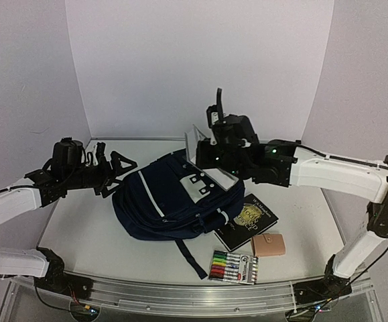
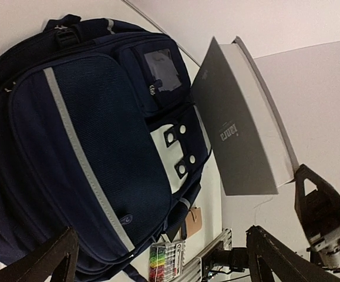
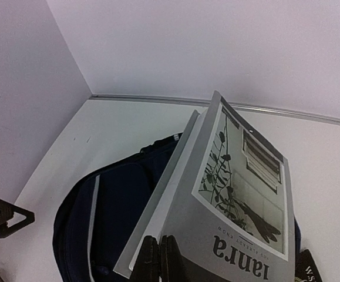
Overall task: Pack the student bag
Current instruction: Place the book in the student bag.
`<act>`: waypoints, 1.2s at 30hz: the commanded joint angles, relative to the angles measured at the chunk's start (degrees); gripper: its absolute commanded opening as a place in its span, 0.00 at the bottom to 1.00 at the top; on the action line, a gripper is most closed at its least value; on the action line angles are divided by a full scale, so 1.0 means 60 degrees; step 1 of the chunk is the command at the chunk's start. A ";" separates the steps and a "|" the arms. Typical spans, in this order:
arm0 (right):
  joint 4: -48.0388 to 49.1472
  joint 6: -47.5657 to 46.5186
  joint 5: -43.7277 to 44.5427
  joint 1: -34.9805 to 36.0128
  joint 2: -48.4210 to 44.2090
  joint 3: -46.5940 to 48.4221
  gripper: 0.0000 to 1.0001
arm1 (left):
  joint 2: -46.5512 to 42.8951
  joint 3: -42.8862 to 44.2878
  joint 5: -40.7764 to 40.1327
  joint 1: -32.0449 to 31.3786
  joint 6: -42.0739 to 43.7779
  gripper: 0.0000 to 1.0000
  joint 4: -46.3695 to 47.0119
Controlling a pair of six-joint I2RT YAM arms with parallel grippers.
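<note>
1. lying front panel up in the middle of the white table [image 1: 80, 231], the large navy-blue fabric student bag [image 1: 170, 201] with pale grey stripes and light grey front patches trails one dark strap toward the near edge.
2. the right gripper [image 1: 206, 153] has its fingers pressed together on the lower corner of a thick grey book [image 1: 194, 144] with white page edges. it holds the book tilted in the air, over the far end of the student bag.
3. the left gripper [image 1: 116, 171] hangs just beside the bag's left side, fingers spread wide, holding nothing.
4. just right of the bag lies a flat black book with a gold emblem [image 1: 247, 220].
5. near that black book sit a small tan wallet [image 1: 269, 245] and a flat pack of coloured markers [image 1: 234, 267], both close to the table's near edge.
</note>
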 commanded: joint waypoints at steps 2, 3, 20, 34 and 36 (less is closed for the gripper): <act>0.0264 -0.0391 0.1511 0.1187 0.1631 0.1142 0.00 | 0.0378 -0.0045 0.0427 -0.0177 -0.0768 1.00 0.1914; 0.0264 -0.0460 0.1661 0.1387 0.1940 0.1355 0.00 | 0.0440 -0.0117 0.0429 -0.0194 -0.0827 1.00 0.2018; -0.0004 -0.0156 0.0441 0.1208 0.1883 0.1460 0.90 | 0.0516 -0.0819 -0.0349 -0.0217 -0.0998 1.00 0.1416; 0.0133 0.0459 -0.6028 -0.2779 0.1417 -0.0006 0.84 | 0.1982 -0.0114 0.0011 -0.1080 -0.0922 0.83 0.2367; 0.0339 0.0535 -0.6688 -0.3020 0.1377 -0.0286 0.82 | 0.2262 0.0014 0.0014 -0.1238 -0.0903 0.80 0.2491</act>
